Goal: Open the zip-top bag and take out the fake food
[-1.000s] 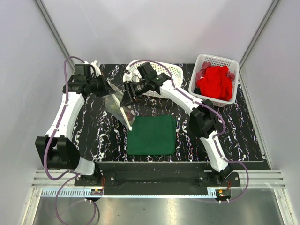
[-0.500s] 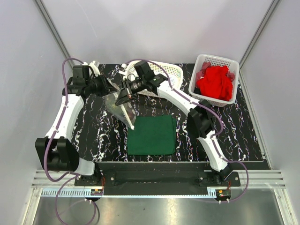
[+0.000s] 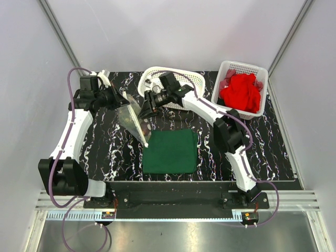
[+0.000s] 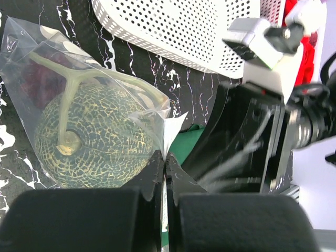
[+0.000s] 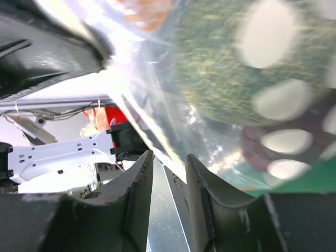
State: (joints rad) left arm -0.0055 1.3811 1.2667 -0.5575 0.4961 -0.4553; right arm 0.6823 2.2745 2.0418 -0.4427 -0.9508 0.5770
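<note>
The zip-top bag (image 3: 134, 122) hangs tilted above the table's back left, its lower corner by the green cloth. My left gripper (image 3: 118, 100) is shut on the bag's edge (image 4: 169, 131). Inside, the left wrist view shows the round mottled green ball (image 4: 94, 136) and dark red berry clusters (image 4: 44, 79). My right gripper (image 3: 145, 108) is at the bag's right side, its jaws a little apart, with the bag's edge strip (image 5: 170, 160) running between the fingertips (image 5: 143, 173). The right wrist view shows the green ball (image 5: 231, 68), a dark red cluster (image 5: 262, 152) and orange bits (image 5: 144, 10) through the film.
A flat dark green cloth (image 3: 170, 151) lies front centre. A white oval lattice basket (image 3: 181, 83) stands behind the right gripper. A white rectangular basket (image 3: 239, 67) with a red cloth (image 3: 240, 92) stands at the back right. The table is black marbled.
My right gripper pushed left toward the bag, then drew back slightly right. My left gripper stayed in place, still holding the bag, which stretched between the grippers.
</note>
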